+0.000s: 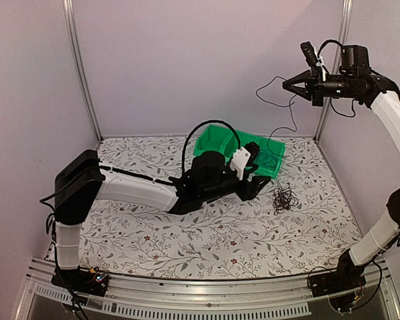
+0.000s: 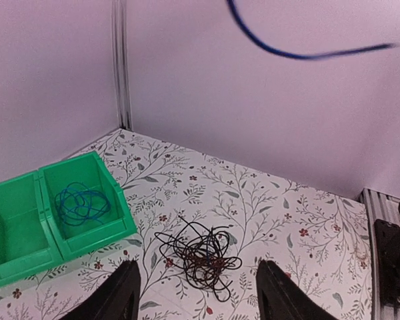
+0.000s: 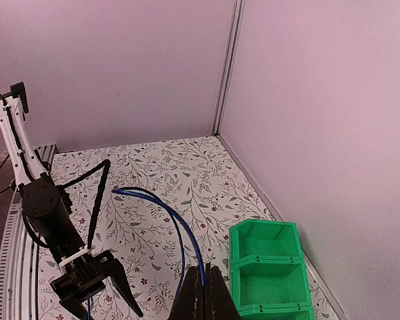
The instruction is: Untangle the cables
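Note:
A tangle of thin black and dark brown cables lies on the floral table, also seen from above as the tangle. My left gripper hovers to the left of it, open, with nothing held; from above the left gripper is beside the green bin. A blue-teal cable coil lies in a bin compartment. My right gripper is shut on a thin blue cable. The right gripper is raised high at the back right, and the cable dangles from it.
Green bin compartments stand near the back wall. The bin is left of the tangle. Pink walls with metal posts close in the table. A thick black hose arches over the left arm.

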